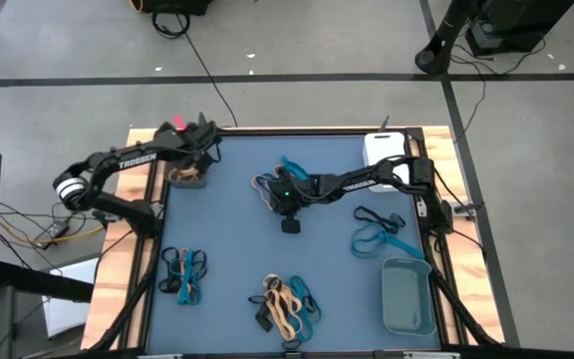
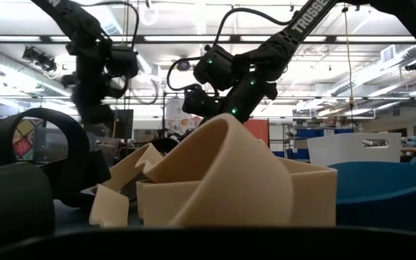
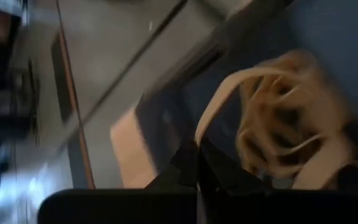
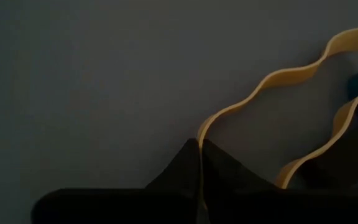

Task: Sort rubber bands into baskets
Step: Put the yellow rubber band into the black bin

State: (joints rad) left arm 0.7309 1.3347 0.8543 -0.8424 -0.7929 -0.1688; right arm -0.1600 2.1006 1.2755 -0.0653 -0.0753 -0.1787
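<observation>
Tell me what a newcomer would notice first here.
Both dark grippers are pinched shut on thin tan rubber bands: the left gripper over the small dark tray at the blue table's far left corner, the right gripper mid-table. Mixed band piles line the near edge, beside an empty grey-teal tray.

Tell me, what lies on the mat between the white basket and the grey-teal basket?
From above, a loose cluster of blue and black rubber bands lies between the white basket and the grey-teal basket; the right arm also crosses there.
</observation>
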